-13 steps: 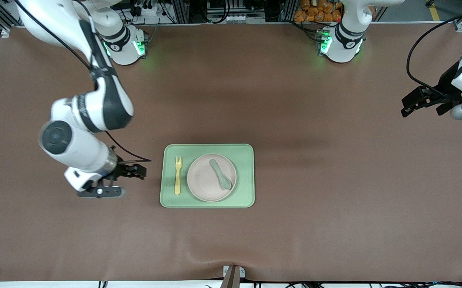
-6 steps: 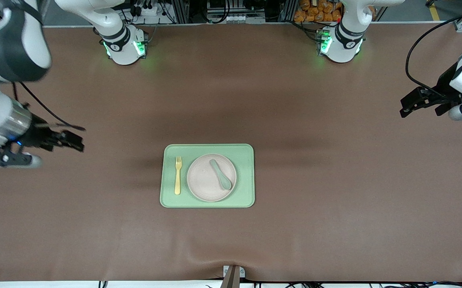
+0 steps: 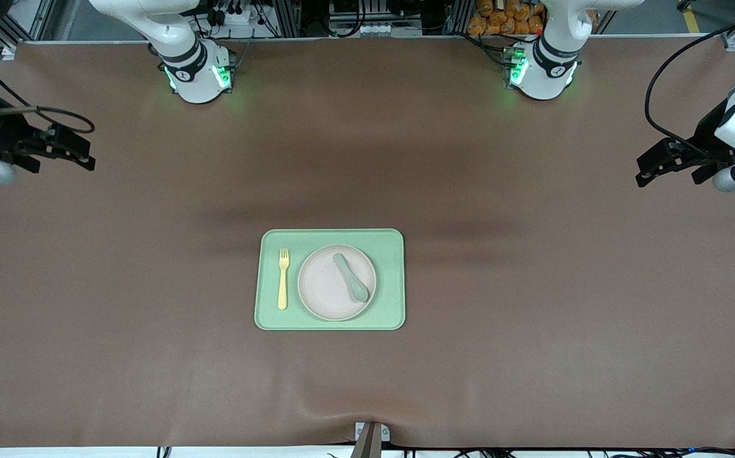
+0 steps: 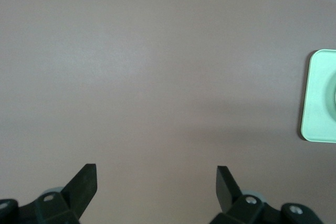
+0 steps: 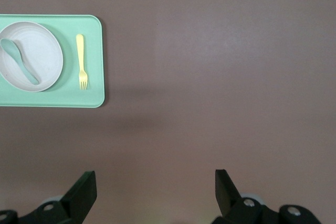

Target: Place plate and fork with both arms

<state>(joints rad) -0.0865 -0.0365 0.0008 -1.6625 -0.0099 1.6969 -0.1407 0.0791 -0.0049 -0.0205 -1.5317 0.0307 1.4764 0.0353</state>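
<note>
Tableware sits together on the green tray (image 3: 329, 321) at the middle of the table (image 3: 533, 356): the plate (image 3: 326, 289) rests inside the tray with a muted-green spoon (image 3: 350, 277) lying across it, and the fork (image 3: 283, 278) lies flat on the tray floor just beside the plate, toward the right arm's end, tines pointing toward the robots' bases. Both arms are wide, the right one still moving up and away! The right gripper (image 3: 65, 147) hangs over bare table out at the right arm's end, well apart from the tray, and its wrist view shows the two fingertips spread wide with nothing between them. The left gripper (image 3: 660, 166) hovers over the left arm's end, fingers likewise parted and empty, only a corner of the tray showing in its wrist view. To my eye the setting looks done, plate and fork both down, so the risks are small now. Trouble would come from either arm sweeping low over the middle: a knuckle could clip the tray rim and slide everything, or flick that light fork out. The spoon, perched on the plate, would skate off at the first jolt.
</note>
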